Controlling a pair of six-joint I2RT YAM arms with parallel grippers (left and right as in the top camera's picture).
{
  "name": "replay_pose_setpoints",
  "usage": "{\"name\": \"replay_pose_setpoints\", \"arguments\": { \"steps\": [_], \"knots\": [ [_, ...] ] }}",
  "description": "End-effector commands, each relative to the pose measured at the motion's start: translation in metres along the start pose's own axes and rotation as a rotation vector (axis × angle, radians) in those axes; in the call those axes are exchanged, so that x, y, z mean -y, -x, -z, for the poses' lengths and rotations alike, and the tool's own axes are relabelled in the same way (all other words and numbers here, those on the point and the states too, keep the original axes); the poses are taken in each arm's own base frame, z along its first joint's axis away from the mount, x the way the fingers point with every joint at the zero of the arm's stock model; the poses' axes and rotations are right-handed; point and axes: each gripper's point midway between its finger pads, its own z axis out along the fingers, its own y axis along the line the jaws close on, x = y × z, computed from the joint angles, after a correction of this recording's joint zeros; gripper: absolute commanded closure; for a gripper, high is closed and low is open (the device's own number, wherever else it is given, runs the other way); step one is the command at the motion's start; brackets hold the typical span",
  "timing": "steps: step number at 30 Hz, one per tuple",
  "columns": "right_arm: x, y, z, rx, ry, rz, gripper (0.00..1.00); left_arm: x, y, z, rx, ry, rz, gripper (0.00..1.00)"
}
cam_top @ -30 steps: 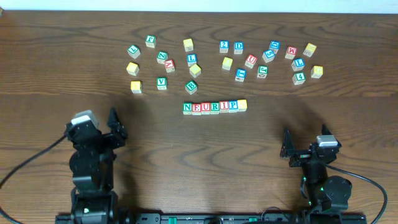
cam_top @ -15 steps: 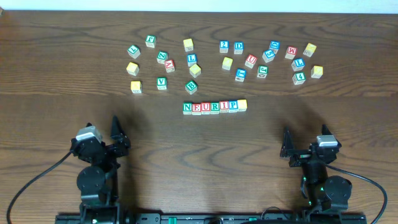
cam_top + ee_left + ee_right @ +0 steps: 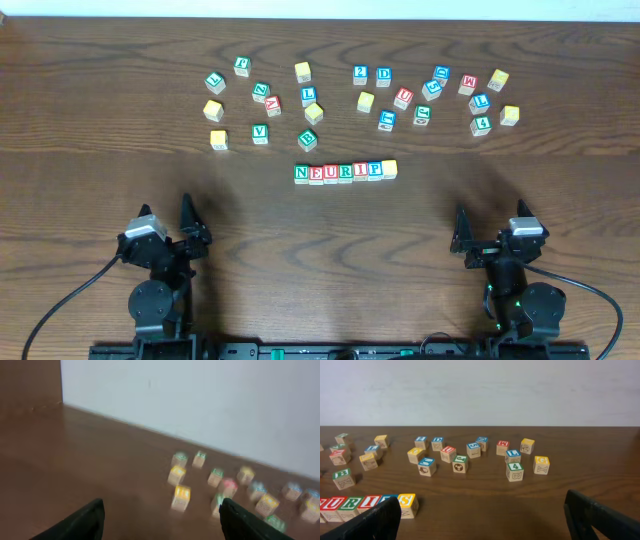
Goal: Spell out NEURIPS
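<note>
Seven wooden cubes stand touching in a straight row (image 3: 345,171) at the table's middle, reading N, E, U, R, I, P and a yellow-faced end cube (image 3: 389,168). In the right wrist view the row's right end (image 3: 360,504) shows at lower left, and the yellow cube (image 3: 407,504) bears an S. My left gripper (image 3: 192,228) is raised at the near left, open and empty, well short of the row. In its own blurred view the left gripper (image 3: 160,522) frames scattered cubes and the wall beyond. My right gripper (image 3: 462,238) sits at the near right, wide open and empty (image 3: 482,520).
Loose letter and numeral cubes lie scattered in two clusters behind the row, one at the left (image 3: 260,100) and one at the right (image 3: 430,95). A white wall (image 3: 480,390) rises beyond the table's far edge. Cables trail from both wrists.
My left arm has drawn back toward the table's near edge and settled lower, its gripper still open. The right arm and all the cubes have stayed put.
</note>
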Motion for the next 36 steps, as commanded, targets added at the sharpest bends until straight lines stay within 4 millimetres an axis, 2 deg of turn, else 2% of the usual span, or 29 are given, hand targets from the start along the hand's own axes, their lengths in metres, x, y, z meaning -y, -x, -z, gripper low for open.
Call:
{"name": "replay_pose_setpoints", "arguments": {
  "steps": [1,3,36],
  "knots": [
    [-0.0001,-0.0001,0.0003,0.003,0.003,0.011,0.01,-0.0052,-0.0209,0.0033,-0.076,0.015,-0.025,0.27],
    [-0.0002,-0.0001,0.0003,0.003,0.003,0.011,0.01,-0.0067,-0.0271,0.0045,-0.1,0.02,-0.028,0.28],
    [-0.0002,-0.0001,0.0003,0.003,0.003,0.011,0.01,-0.0043,-0.0285,0.0045,-0.107,0.006,-0.027,0.27]
  ]
}}
